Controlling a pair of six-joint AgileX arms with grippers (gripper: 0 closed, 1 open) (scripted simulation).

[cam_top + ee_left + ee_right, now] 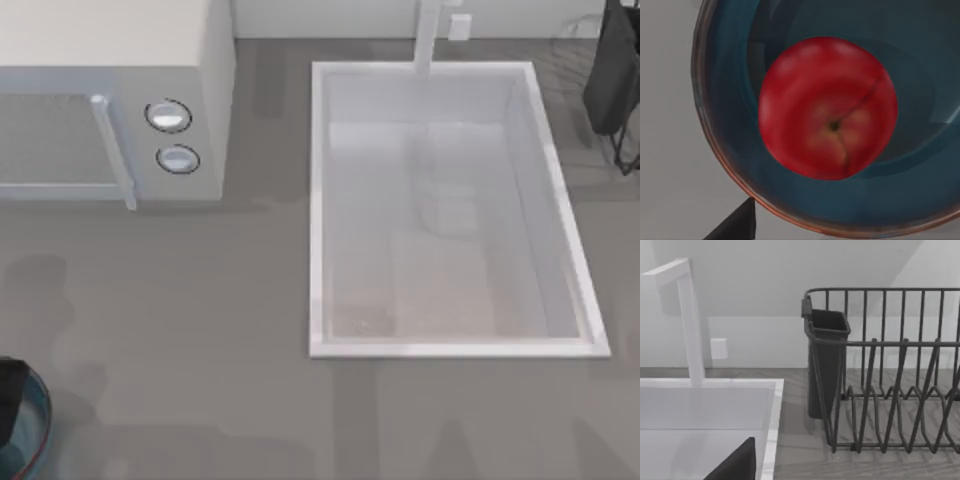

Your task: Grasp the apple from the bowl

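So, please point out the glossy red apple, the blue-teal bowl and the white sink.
Glossy red apple (829, 107), left wrist view, on its dimpled top.
Blue-teal bowl (722, 150), left wrist view, on its inner wall.
White sink (316, 200), top view, on its left rim.

You see one apple (828, 107) in one bowl (725, 150) directly under the left gripper. Elsewhere you count one microwave (110, 95) with two knobs (168, 116), one sink (450, 348), one faucet (430, 35), and one dish rack (890, 370).
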